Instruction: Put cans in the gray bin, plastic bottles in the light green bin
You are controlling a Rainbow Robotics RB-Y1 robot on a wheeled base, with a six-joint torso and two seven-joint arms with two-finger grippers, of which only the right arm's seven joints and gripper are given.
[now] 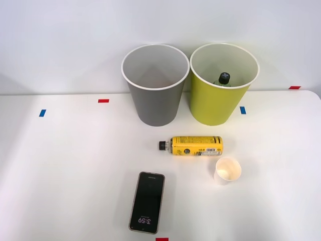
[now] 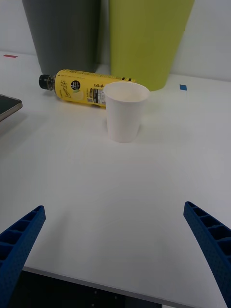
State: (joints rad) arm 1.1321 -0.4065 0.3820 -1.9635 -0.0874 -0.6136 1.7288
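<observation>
A yellow-labelled plastic bottle [image 1: 195, 145] [image 2: 82, 88] with a black cap lies on its side on the white table, in front of the two bins. The gray bin [image 1: 155, 85] [image 2: 62, 29] stands at the back, with the light green bin [image 1: 223, 84] [image 2: 147, 38] at its right. Inside the light green bin a dark bottle's black cap [image 1: 224, 78] shows. My right gripper [image 2: 115, 250] is open above the table's near edge, its blue fingers [image 2: 21, 240] spread wide with nothing between them, well short of the bottle. No cans are in sight.
A white paper cup [image 1: 227, 170] [image 2: 125, 111] stands upright just in front of the yellow bottle, between it and my gripper. A black phone [image 1: 147, 202] [image 2: 7, 106] lies flat to the left. Small red and blue tape marks [image 1: 103, 100] dot the table.
</observation>
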